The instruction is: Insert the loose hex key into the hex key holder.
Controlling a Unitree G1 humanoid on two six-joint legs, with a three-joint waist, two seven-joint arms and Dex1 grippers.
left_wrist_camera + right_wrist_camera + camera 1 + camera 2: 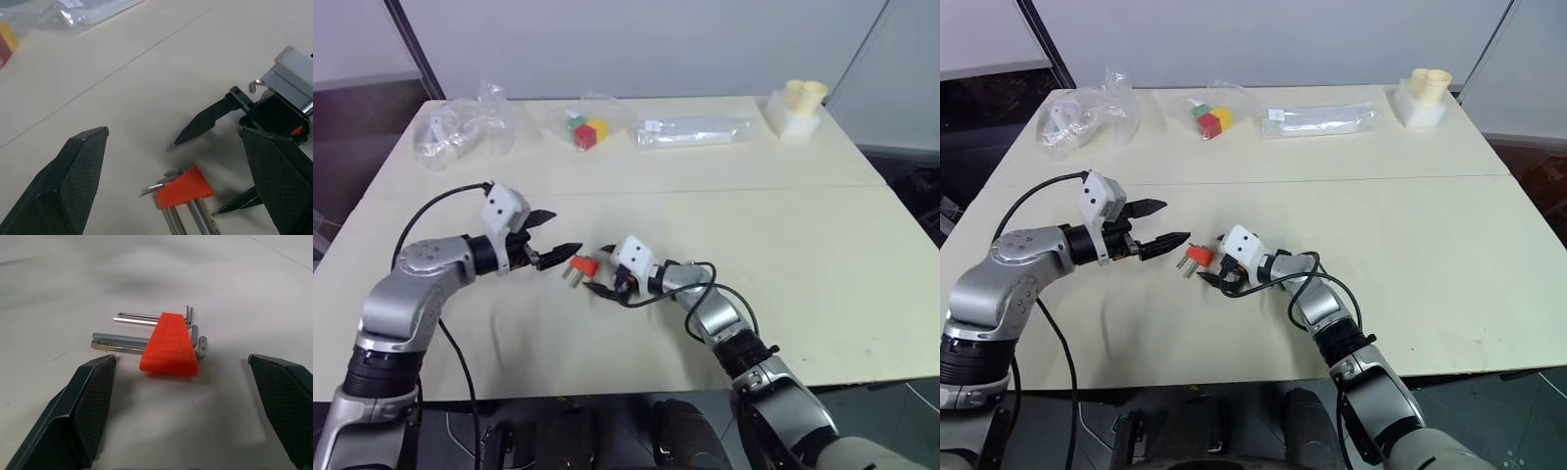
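- Left eye view: the hex key holder [584, 264] lay flat on the desk [822, 255], between the two tools. The left tool [551, 238] hovered just beside it with its black fingers spread apart, empty. The right tool [607, 279] sat just on the holder's other side, fingers likewise parted and gripping nothing. Far back on the desk lay toy cubes [584, 132] in a clear bag.
- Right eye view: the same layout showed, the red block apart from both tools, touched by neither.
- Left wrist view: the holder lay below and between the left tool's open fingers [73, 181], grey keys jutting from its wide end; the right tool's fingertips pointed toward it from beyond.
- Right wrist view: the holder lay centred ahead of the right tool's wide-open fingers [88, 401], with several keys seated through it. One thin key [139, 317] lay along its far edge; whether that was the loose hex key or a seated one could not be told.
- Judgement: the step in hand looked like the approach, nothing yet grasped. The next move would call for closing the right tool's fingers on the block.
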